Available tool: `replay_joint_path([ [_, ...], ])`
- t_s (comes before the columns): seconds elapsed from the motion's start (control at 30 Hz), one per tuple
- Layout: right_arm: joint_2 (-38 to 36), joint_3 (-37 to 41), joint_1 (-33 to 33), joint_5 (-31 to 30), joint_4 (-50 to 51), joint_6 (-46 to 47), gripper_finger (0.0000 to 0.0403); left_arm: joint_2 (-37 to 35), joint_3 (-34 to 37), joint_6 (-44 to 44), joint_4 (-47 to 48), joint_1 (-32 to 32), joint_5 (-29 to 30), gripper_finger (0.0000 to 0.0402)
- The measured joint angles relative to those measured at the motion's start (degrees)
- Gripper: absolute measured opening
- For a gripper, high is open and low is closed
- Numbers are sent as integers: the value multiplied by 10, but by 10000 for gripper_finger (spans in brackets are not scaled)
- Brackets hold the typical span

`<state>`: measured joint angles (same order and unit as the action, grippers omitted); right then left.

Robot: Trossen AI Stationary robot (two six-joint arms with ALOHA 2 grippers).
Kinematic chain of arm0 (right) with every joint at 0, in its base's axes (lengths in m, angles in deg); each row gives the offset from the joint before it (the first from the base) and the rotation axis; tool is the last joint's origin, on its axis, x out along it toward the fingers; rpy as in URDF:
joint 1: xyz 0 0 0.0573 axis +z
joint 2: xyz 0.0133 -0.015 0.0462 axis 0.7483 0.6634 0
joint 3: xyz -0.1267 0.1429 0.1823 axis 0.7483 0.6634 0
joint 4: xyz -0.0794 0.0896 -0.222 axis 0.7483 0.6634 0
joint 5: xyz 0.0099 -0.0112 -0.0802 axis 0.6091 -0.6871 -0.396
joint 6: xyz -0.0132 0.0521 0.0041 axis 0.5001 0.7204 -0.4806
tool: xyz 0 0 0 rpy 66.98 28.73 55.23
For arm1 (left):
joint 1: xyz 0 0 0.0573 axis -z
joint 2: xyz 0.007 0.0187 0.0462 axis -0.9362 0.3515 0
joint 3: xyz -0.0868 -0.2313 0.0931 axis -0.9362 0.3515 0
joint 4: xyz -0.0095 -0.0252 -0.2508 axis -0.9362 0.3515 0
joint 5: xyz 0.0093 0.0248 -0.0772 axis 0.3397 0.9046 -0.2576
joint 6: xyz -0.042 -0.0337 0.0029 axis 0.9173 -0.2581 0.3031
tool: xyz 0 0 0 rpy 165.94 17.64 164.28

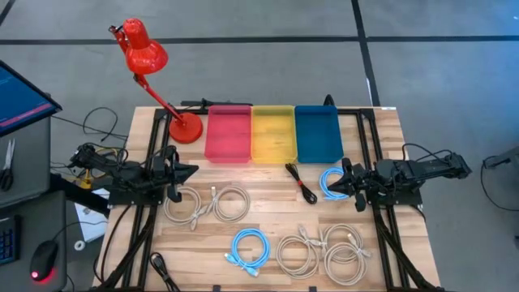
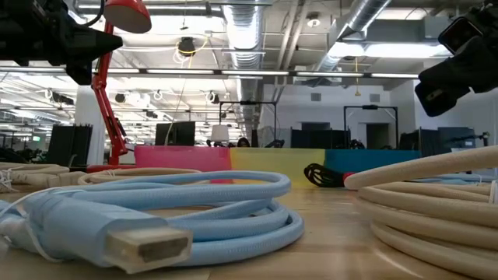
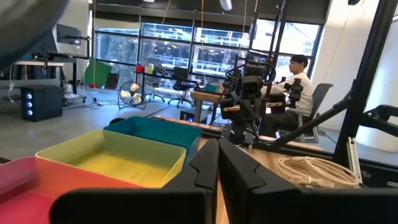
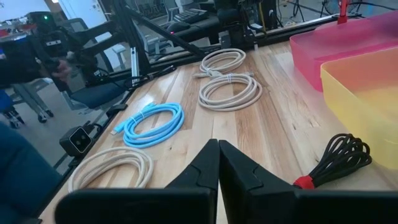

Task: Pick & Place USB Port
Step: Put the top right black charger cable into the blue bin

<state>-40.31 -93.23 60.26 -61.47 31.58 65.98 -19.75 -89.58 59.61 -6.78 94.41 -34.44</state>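
Just left of the right gripper [image 1: 334,185], whose fingers are pressed together on nothing, a coiled blue cable [image 1: 331,182] lies on the table [image 1: 268,215] near the blue bin [image 1: 317,134], well apart from the closed, empty left gripper [image 1: 191,171].

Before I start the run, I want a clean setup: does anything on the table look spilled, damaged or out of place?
Nothing stands out. The pink tray, yellow tray and blue tray sit side by side, the cables lie coiled on the table, and the red lamp stands upright at its back-left corner.
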Motion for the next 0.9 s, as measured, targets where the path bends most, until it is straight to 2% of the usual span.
replay_joint_path([
  [0.07, 0, 0, 0, 0, 0, 0, 0, 0, 0, 5, -2, 0, 0, 11],
  [0.2, 0, 0, 0, 0, 0, 22, 0, 0, 0, 68, -13, 0, 0, 11],
  [0.43, 0, 2, -9, -81, -27, 220, 0, 0, 0, 254, -46, 0, 0, 12],
  [0.57, 0, 2, -17, -90, -39, 229, 0, 0, 0, 283, -54, 0, 0, 11],
  [0.7, 0, 2, -22, -90, -84, 230, 0, 0, 0, 265, -55, 0, 1, 11],
  [0.77, 0, 1, -24, -90, -103, 235, 0, 0, 0, 280, -63, 0, 19, 11],
  [0.9, 0, -2, -33, -92, -113, 294, 0, 12, -3, 308, -62, 0, 35, 6],
])
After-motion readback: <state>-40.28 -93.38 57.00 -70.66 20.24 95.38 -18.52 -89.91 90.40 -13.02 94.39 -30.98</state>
